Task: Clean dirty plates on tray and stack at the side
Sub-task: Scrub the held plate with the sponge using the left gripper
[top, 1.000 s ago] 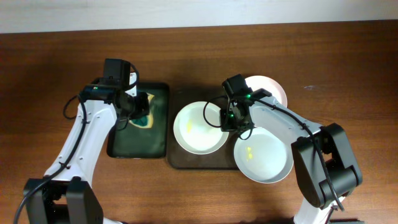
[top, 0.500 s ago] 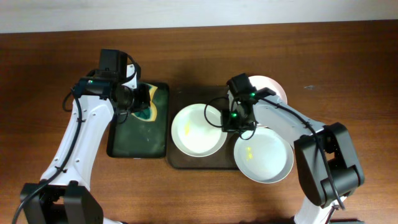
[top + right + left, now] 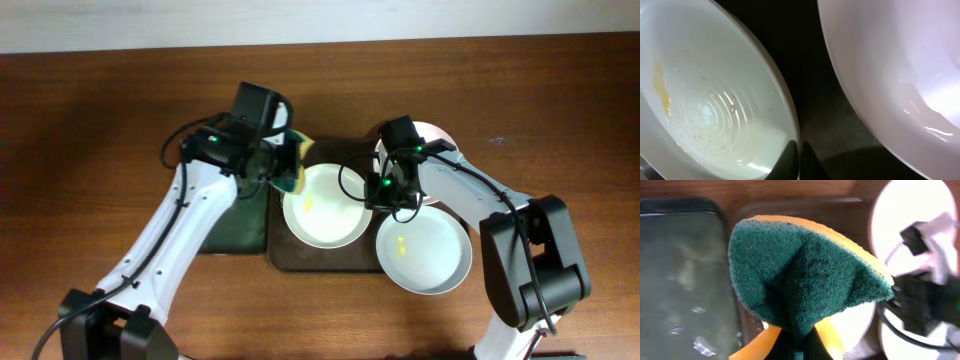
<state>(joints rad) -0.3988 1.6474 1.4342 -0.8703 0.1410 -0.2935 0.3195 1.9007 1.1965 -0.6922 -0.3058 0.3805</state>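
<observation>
Three white plates are in the overhead view. The left plate (image 3: 320,210) with a yellow smudge lies on the dark brown tray (image 3: 300,258). A second smudged plate (image 3: 425,255) sits at the tray's lower right. The third (image 3: 440,135) is partly hidden behind my right arm. My right gripper (image 3: 379,192) is shut on the left plate's right rim; the right wrist view shows its jaws (image 3: 796,150) pinching that rim (image 3: 710,100). My left gripper (image 3: 278,160) is shut on a green and yellow sponge (image 3: 293,178), held well above the left plate's upper-left rim. The sponge (image 3: 805,275) fills the left wrist view.
The narrower black tray with a greenish wet bottom (image 3: 235,225) lies left of the brown tray, partly under my left arm; it also shows in the left wrist view (image 3: 680,280). Another plate (image 3: 890,75) lies close on the right of the gripped rim. Bare wooden table surrounds everything.
My left gripper has carried the sponge rightward from over the black tray to well above the left plate's upper-left rim. My right gripper stays shut on that plate's rim, shifted slightly right.
</observation>
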